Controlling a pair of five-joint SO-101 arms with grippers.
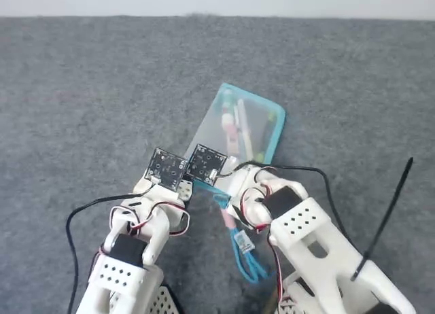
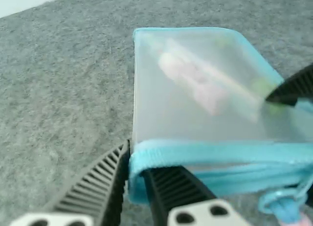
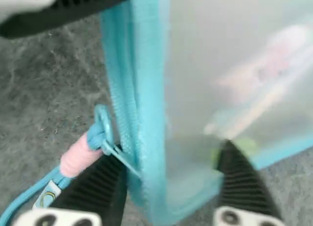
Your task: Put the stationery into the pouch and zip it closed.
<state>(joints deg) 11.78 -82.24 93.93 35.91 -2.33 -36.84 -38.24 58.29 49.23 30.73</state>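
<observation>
Left tool (image 2: pixel 137 174) pinches the zip-edge corner of the pouch (image 2: pixel 195 89). Right tool (image 3: pixel 171 187) gapes wide astride that edge, beside the pink zip pull (image 3: pixel 80 155). Likely light and floppy, the pouch lies on the desk (image 1: pixel 81 90), stationery (image 1: pixel 234 127) inside; take the pull.

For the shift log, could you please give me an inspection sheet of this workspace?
Surface: grey, felt-like table.
Job's things: translucent pouch with blue trim, stationery inside; blue pull strap lies near the arms.
Clutter: nothing seen.
End effectors: left end effector shut on the pouch's corner; right end effector open, straddling its zip edge.
Cables: black cables loop beside both arms.
Surroundings: pale strip beyond the far edge.
</observation>
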